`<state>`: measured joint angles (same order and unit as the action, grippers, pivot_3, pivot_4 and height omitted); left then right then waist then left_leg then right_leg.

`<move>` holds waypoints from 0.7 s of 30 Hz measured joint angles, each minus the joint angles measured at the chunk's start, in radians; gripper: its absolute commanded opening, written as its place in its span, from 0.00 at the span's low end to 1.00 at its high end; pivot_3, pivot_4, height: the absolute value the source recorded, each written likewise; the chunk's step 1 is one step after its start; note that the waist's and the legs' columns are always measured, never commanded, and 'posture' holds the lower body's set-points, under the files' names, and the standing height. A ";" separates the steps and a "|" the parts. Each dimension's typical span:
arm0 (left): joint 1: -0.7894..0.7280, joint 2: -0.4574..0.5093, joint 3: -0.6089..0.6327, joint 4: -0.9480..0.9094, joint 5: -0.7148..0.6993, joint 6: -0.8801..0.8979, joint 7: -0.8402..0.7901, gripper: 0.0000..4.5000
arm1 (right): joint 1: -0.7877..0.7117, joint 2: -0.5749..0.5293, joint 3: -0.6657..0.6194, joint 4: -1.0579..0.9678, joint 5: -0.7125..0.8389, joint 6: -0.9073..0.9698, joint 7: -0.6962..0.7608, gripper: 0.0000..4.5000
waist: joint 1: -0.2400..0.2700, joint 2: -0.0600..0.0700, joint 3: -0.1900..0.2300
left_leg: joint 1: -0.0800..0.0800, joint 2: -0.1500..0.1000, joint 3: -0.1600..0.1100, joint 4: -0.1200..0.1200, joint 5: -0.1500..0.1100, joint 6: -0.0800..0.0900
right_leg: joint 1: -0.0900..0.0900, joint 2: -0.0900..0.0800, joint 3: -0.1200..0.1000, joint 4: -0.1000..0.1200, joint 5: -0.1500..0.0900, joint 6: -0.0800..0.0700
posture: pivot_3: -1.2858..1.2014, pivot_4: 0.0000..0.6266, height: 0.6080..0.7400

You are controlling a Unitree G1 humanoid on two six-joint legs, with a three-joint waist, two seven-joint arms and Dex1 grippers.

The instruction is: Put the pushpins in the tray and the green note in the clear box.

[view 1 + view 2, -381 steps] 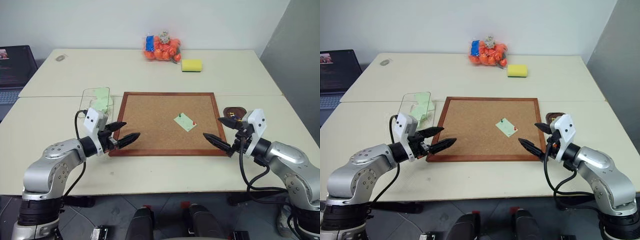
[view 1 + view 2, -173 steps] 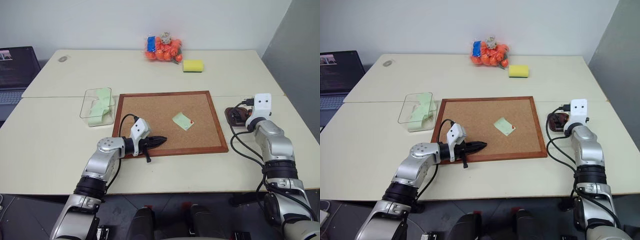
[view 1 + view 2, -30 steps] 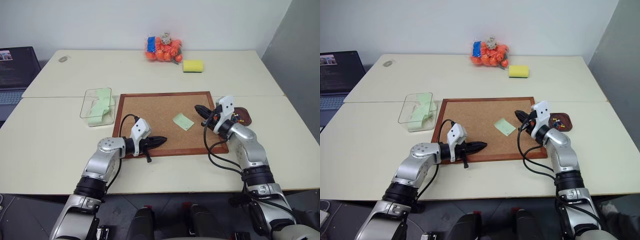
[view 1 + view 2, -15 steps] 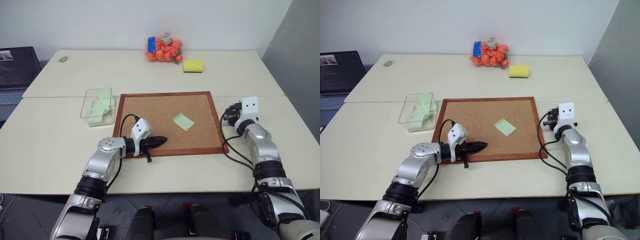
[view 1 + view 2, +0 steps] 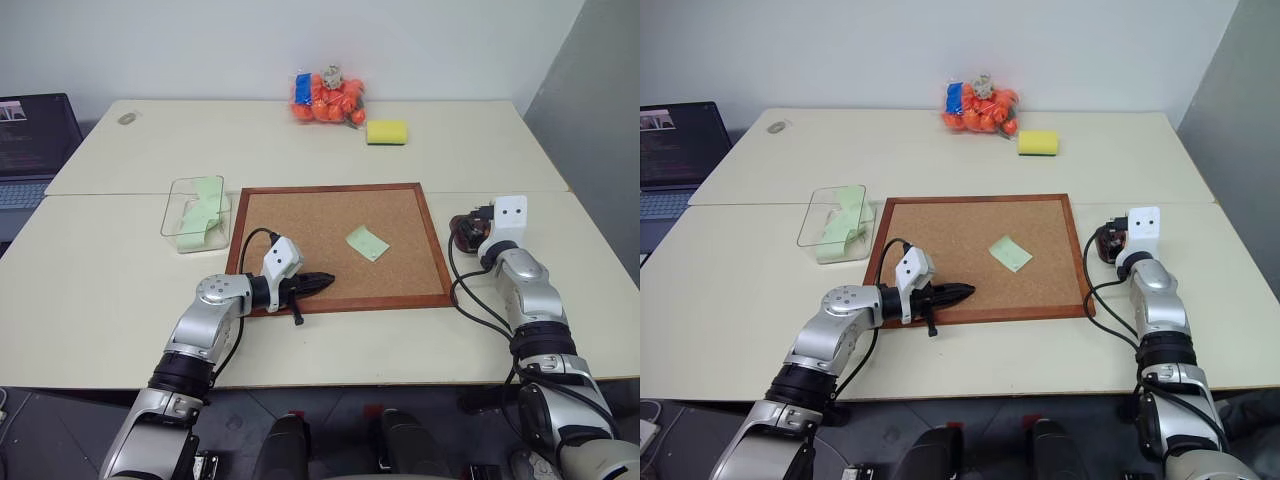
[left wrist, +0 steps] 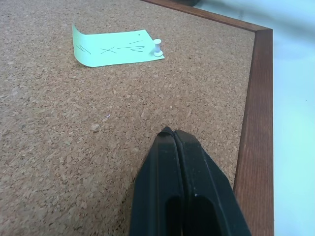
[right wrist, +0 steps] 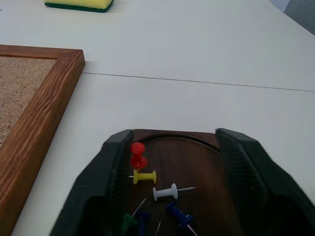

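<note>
The right end effector (image 7: pixel 170 162) hangs over the tray (image 7: pixel 197 157) with its two fingers spread wide and nothing between them. That fits a drop-off: directly below the gap lie the pushpins (image 7: pixel 147 179), a red one, a yellow one, a white one and darker blue and green ones near the edge of the wrist view. The red pin (image 7: pixel 137 154) sits closest to one finger, as a pin just let go would. The tray stands on the worktop (image 5: pixel 330 140) just outside the right edge of the corkboard (image 5: pixel 400 280), which keeps the carry from board to dish short.

The left end effector (image 6: pixel 183 187) rests low over the cork near the board's front frame, its fingers pressed together and empty. It points toward the green note (image 6: pixel 112 46), probably parked there as the arm nearer the clear box (image 5: pixel 193 213), ready for the paper.

The green note lies with one end curled up on the corkboard, right of centre, with pen marks on it. A white pushpin (image 6: pixel 157 48) stands at one corner in the left wrist view, so the note is likely still pinned there, and that pin must go to the tray before the paper can be lifted. The clear box sits just beside the board's left edge and already holds pale green slips (image 5: pixel 202 212).
</note>
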<state>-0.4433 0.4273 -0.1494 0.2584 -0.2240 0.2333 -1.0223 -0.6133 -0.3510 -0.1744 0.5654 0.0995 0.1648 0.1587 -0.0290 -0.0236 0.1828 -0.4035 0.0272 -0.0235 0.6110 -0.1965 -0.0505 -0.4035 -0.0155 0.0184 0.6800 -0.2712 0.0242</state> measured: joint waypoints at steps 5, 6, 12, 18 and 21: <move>0.000 0.000 0.000 0.001 0.000 -0.001 -0.001 0.00 | 0.000 -0.001 -0.001 0.000 0.000 0.000 -0.013 0.99 | 0.000 0.000 0.000 | 0.000 0.000 0.000 0.000 0.000 0.000 | 0.000 0.000 0.000 0.000 0.000 0.000 | 0.52 0.24 1.00; 0.000 0.000 0.000 0.001 0.000 -0.001 -0.001 0.00 | 0.000 -0.002 -0.001 0.000 0.000 0.000 -0.015 0.99 | 0.000 0.000 0.000 | 0.000 0.000 0.000 0.000 0.000 0.000 | 0.000 0.000 0.000 0.000 0.000 0.000 | 0.52 0.24 1.00; 0.000 -0.001 0.000 0.001 0.000 -0.001 -0.002 0.00 | 0.000 -0.012 -0.005 0.000 -0.002 -0.002 -0.053 0.99 | 0.000 0.000 0.000 | 0.000 0.000 0.000 0.000 0.000 0.000 | 0.000 0.000 0.000 0.000 0.000 0.000 | 0.52 0.24 1.00; 0.000 -0.001 0.000 0.002 0.000 -0.001 -0.002 0.00 | -0.009 -0.020 -0.042 0.000 0.002 -0.004 -0.087 0.99 | 0.000 0.000 0.000 | 0.000 0.000 0.000 0.000 0.000 0.000 | 0.000 0.000 0.000 0.000 0.000 0.000 | 0.52 0.24 1.00; 0.000 -0.001 0.000 0.002 0.000 -0.001 -0.002 0.00 | -0.019 -0.018 -0.061 0.000 0.014 -0.005 -0.099 0.99 | 0.000 0.000 0.000 | 0.000 0.000 0.000 0.000 0.000 0.000 | 0.000 0.000 0.000 0.000 0.000 0.000 | 0.52 0.24 1.00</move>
<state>-0.4434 0.4262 -0.1495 0.2600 -0.2240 0.2322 -1.0241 -0.6328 -0.3692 -0.2351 0.5654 0.1135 0.1603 0.0600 -0.0290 -0.0236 0.1828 -0.4035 0.0272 -0.0234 0.6110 -0.1965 -0.0505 -0.4036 -0.0155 0.0185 0.6800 -0.2712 0.0242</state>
